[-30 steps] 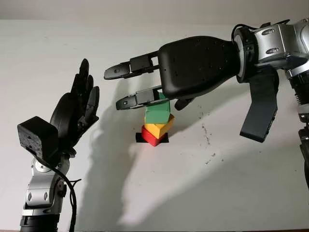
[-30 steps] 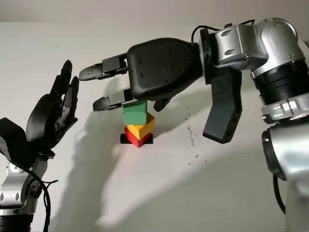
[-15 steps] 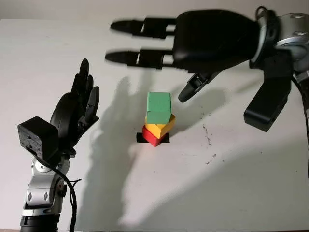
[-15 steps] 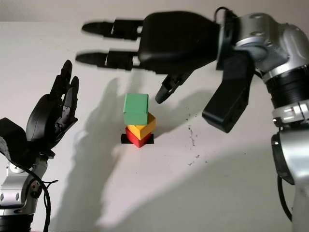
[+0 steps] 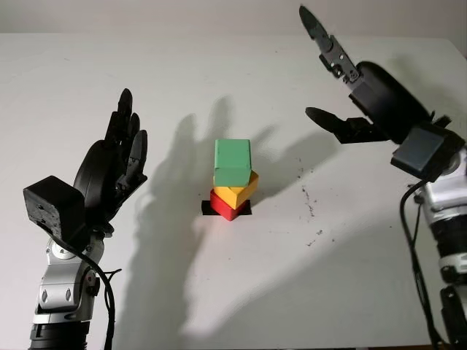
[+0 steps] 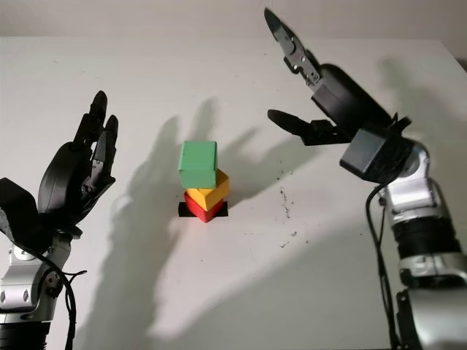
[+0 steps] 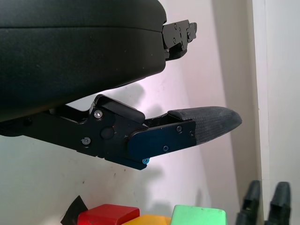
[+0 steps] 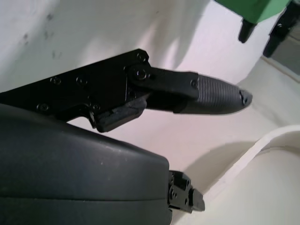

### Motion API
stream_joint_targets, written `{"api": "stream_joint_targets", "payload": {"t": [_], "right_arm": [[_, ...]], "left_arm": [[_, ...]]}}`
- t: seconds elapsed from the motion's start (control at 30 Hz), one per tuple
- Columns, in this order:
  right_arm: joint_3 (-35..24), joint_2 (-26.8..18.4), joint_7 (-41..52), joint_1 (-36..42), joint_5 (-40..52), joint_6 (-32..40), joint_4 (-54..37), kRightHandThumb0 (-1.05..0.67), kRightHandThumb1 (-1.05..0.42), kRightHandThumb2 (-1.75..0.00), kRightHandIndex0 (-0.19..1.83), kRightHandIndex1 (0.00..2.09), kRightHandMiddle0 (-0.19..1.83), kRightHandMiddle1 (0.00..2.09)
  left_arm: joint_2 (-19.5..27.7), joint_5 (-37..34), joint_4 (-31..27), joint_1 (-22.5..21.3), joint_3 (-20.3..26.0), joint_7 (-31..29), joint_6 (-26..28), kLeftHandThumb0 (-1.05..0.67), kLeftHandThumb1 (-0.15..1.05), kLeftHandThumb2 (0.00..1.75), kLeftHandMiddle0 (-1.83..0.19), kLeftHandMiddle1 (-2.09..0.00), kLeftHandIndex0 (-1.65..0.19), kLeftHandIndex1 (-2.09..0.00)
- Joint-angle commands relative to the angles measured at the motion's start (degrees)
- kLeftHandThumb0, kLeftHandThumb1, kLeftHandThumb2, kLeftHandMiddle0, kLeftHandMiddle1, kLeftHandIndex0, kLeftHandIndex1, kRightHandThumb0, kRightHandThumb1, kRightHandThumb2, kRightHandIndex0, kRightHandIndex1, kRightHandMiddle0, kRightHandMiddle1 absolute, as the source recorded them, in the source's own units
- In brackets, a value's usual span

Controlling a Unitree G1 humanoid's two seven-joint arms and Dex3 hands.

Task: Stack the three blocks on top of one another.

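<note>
Three blocks stand stacked in the middle of the white table (image 5: pixel 241 292): a green block (image 5: pixel 233 162) on top, a yellow block (image 5: pixel 241 192) under it, a red block (image 5: pixel 228 206) at the bottom on a small black mark (image 5: pixel 209 208). The stack also appears in the left wrist view, with the red block (image 7: pixel 108 216), yellow block (image 7: pixel 152 219) and green block (image 7: pixel 199 216) in a row. My right hand (image 5: pixel 332 80) is open, raised to the right of the stack and well clear of it. My left hand (image 5: pixel 124 157) is open, upright at the left, apart from the stack.
The table's far edge (image 5: pixel 219 33) meets a pale wall at the back. Faint dark specks (image 5: pixel 314 219) mark the surface right of the stack. Both arms' shadows fall across the tabletop around the blocks.
My right hand let go of the green block, rose above the stack and has now drawn back to the right. The green block stays on the yellow one. My left hand has not moved.
</note>
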Motion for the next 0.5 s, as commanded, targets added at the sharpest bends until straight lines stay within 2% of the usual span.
{"api": "stream_joint_targets", "payload": {"t": [0.0,0.1,0.23,0.33,0.47], "right_arm": [[-1.65,2.73,-1.85,3.03,1.68,5.79,-5.24,-0.81,-1.05,-0.73,-0.19,0.00,-0.19,0.00],[-3.46,8.22,-4.59,6.32,5.97,15.07,-11.32,-0.80,-1.05,-0.73,-0.19,0.00,-0.19,0.00],[-5.51,15.66,-10.07,8.48,9.45,21.16,-14.80,-0.77,-1.05,-0.74,-0.19,0.00,-0.19,0.00],[-6.57,19.36,-12.97,8.99,10.29,22.65,-15.02,-0.75,-1.05,-0.75,-0.19,0.00,-0.19,0.00],[-7.72,21.19,-14.10,8.86,11.05,24.53,-15.27,-0.76,-1.05,-0.77,-0.19,0.00,-0.19,0.00]], "left_arm": [[0.42,-0.26,0.81,-0.34,0.48,-0.24,-0.63,-0.81,1.05,0.63,0.19,0.00,0.19,0.00],[0.43,-0.38,1.53,-0.60,0.58,-0.56,-0.88,-0.81,1.05,0.63,0.19,0.00,0.19,0.00],[0.12,-0.57,2.63,-0.80,0.56,-0.94,-1.09,-0.81,1.05,0.64,0.19,0.00,0.19,0.00],[-0.21,-0.51,3.79,-0.90,0.40,-1.09,-2.27,-0.81,1.05,0.64,0.19,0.00,0.19,0.00],[-0.50,-0.26,5.21,-1.11,0.20,-1.06,-3.98,-0.83,1.05,0.64,0.19,0.00,0.19,0.00]]}}
